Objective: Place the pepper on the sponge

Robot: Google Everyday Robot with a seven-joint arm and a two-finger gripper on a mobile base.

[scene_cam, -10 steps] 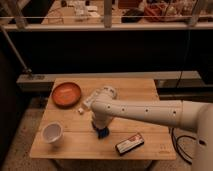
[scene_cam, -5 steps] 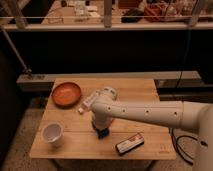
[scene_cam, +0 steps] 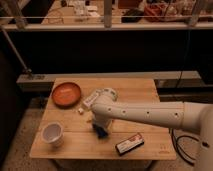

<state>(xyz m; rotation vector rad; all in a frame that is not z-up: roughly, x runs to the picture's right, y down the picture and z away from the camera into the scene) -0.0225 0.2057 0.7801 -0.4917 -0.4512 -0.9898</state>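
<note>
Lying mid-front on the table (scene_cam: 145,100), the sponge (scene_cam: 104,133) sat right under the gripper (scene_cam: 98,125), whose grip could not be told; no pepper showed. Seemingly the placing step, calling for either a square release or a clean lift away. A white cup (scene_cam: 52,134) stood to the left.

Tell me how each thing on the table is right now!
sponge: flat on the table, partly under the gripper.
gripper: low, right over the sponge.
cup: upright, looks empty.
plate: flat, empty.
box: lying flat near the front edge.
pepper: not visible.
</note>
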